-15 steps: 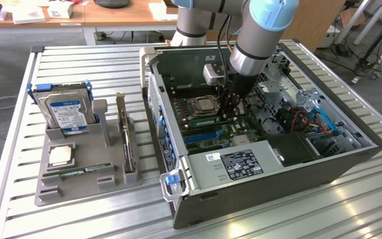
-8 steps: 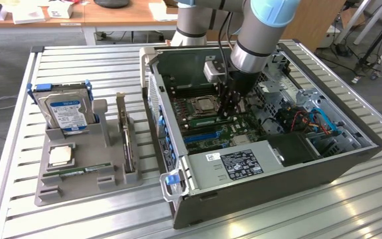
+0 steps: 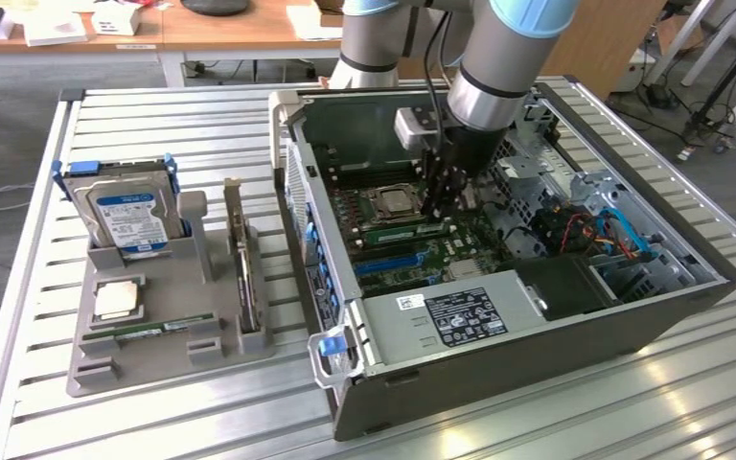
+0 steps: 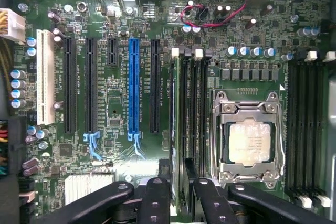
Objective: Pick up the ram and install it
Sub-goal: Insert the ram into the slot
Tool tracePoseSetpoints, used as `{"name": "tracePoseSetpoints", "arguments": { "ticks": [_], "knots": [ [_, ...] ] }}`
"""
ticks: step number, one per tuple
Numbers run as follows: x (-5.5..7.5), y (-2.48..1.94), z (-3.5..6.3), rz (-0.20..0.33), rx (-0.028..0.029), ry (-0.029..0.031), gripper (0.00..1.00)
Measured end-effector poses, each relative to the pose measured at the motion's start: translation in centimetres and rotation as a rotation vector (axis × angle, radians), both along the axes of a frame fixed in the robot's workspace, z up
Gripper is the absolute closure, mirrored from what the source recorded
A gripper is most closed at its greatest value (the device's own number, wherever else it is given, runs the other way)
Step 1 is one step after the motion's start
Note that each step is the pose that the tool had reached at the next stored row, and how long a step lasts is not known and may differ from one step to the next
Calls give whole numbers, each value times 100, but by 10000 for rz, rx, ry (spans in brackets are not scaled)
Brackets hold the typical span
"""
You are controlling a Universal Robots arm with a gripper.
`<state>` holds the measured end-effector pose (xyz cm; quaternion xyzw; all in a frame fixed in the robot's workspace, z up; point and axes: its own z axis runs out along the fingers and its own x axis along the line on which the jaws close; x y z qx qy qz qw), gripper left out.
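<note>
Fingers [image 4: 156,198] slightly apart, poised over the motherboard's memory slots [image 4: 189,119]

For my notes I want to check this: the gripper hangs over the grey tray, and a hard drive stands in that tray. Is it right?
No: the exterior view shows the gripper inside the computer case, above the motherboard, not over the grey tray. The hard drive does stand in that tray.

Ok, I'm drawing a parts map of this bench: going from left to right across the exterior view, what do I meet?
The hard drive standing in the grey holder → upright expansion card → blue latch on the case's corner → gripper above the motherboard → blue cables inside the case.
</note>
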<state>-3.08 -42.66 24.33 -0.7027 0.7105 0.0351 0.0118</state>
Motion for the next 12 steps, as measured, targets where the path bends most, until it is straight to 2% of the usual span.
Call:
{"name": "tracePoseSetpoints", "arguments": {
  "ticks": [12],
  "knots": [
    [0, 0, 178, 1, 0, 0, 75]
  ]
}}
